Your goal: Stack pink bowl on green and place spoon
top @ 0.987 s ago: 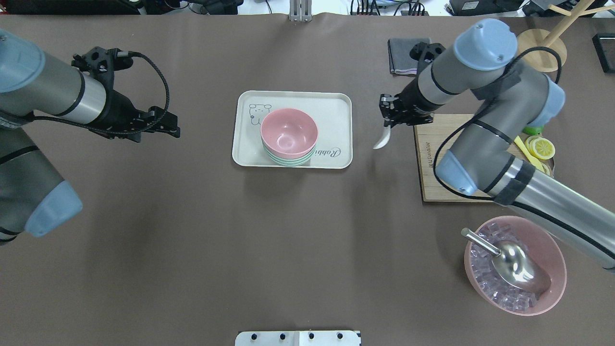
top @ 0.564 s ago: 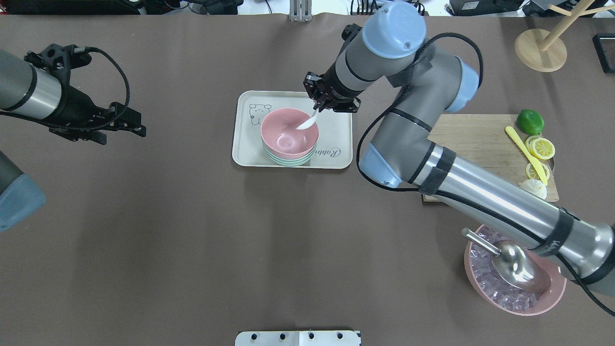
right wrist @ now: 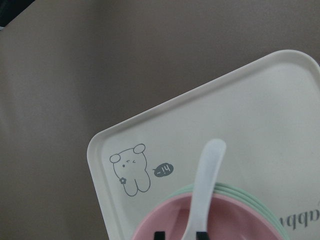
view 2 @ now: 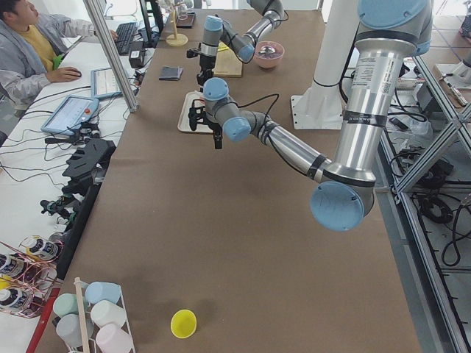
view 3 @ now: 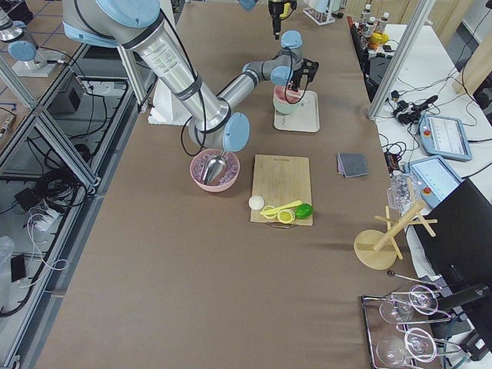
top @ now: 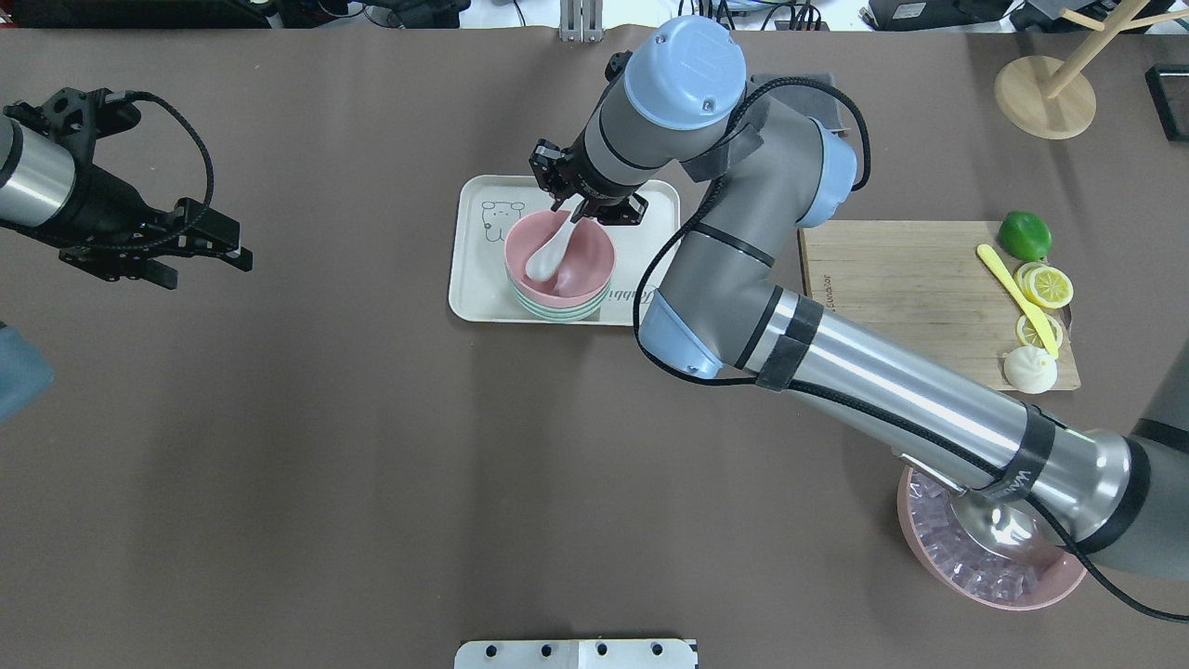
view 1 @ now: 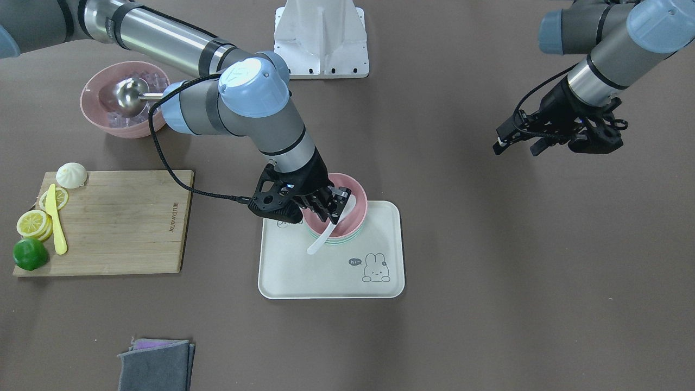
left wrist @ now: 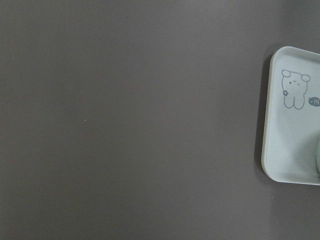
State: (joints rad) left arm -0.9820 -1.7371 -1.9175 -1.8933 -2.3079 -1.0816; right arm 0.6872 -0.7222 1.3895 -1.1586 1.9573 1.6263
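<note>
The right gripper (top: 578,214) has carried the spoon (top: 546,253) from beside the board (top: 892,297) over to the bowls. Now it is at the far rim of the pink bowl (top: 587,265). Its 2 fingers are opening to let go of the spoon's handle. The spoon slants down, with its wide end over the inside of the pink bowl. The pink bowl sits in the green bowl (top: 557,315), and both are on the tray (top: 476,279). The left gripper (view 1: 515,151) has moved farther off to the side. Its 2 fingers are spread apart and hold nothing. It is well apart from the tray.
</note>
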